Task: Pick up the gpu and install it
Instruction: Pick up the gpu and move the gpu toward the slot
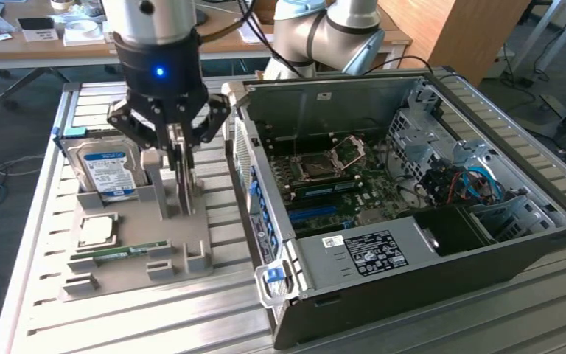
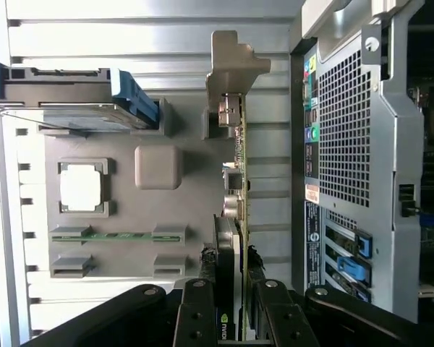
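Centre left of the exterior view: the gpu (image 1: pixel 183 188) stands on edge in a narrow lane, with the hard drive (image 1: pixel 106 168) upright to its left and the computer case (image 1: pixel 489 262) wall close on its right. The gripper (image 1: pixel 177 158) occupies the lane from above. Inside the case there is open room over the motherboard (image 1: pixel 327 184). Cables (image 1: pixel 450 183) crowd its right side.

- hard drive (image 1: pixel 106 171), blue-white label, upright in grey tray (image 1: pixel 135 279);
- CPU (image 1: pixel 97 230) flat in square tray pocket;
- green memory stick (image 1: pixel 116 255) lying near CPU;
- open PC case (image 1: pixel 441 291) just beside tray on slatted table (image 1: pixel 145 328); motherboard (image 1: pixel 332 188) exposed
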Controlling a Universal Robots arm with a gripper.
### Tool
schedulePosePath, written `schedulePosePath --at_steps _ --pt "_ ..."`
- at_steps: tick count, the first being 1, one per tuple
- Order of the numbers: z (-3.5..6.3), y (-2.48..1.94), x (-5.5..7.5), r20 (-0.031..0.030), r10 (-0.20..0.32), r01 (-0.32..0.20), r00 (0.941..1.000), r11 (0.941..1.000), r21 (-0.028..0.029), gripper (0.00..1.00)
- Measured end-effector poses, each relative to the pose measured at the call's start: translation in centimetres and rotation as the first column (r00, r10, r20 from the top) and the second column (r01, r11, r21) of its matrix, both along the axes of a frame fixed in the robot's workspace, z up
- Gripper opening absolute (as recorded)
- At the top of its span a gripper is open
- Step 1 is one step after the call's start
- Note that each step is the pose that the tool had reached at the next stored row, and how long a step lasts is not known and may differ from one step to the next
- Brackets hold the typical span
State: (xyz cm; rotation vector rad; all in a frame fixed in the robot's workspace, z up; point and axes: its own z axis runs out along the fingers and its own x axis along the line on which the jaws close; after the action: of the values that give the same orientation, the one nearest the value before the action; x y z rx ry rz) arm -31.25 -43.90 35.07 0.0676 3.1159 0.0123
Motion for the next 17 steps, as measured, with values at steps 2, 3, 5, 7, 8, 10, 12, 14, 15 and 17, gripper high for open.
schedulePosePath --at_steps 2,3,5,7,8,10,12,14,15,17 --pt "0.80 0.03 0.0 0.0002 0.000 0.000 1.0000 1.0000 -0.0032 0.27" --pt "1.22 0.05 0.0 0.0001 0.000 0.000 1.0000 1.0000 -0.0048 0.27" --pt "2.12 0.06 0.0 0.0001 0.000 0.000 1.0000 1.0000 -0.0074 0.27" --pt "2.98 0.08 0.0 0.0001 0.000 0.000 1.0000 0.9999 -0.0102 0.27" --pt "3.42 0.09 0.0 0.0001 0.000 0.000 1.0000 0.9999 -0.0121 0.27" --pt "4.32 0.10 0.0 0.0001 0.000 0.000 1.0000 0.9999 -0.0153 0.27" --pt "5.22 0.11 0.0 0.0000 0.000 0.000 1.0000 0.9998 -0.0179 0.27" --pt "5.99 0.12 0.0 0.0001 0.000 0.000 1.0000 0.9998 -0.0199 0.27" --pt "6.37 0.13 0.0 0.0001 0.000 0.000 1.0000 0.9998 -0.0212 0.27" --pt "7.06 0.13 0.0 0.0001 0.000 0.000 1.0000 0.9997 -0.0227 0.27"
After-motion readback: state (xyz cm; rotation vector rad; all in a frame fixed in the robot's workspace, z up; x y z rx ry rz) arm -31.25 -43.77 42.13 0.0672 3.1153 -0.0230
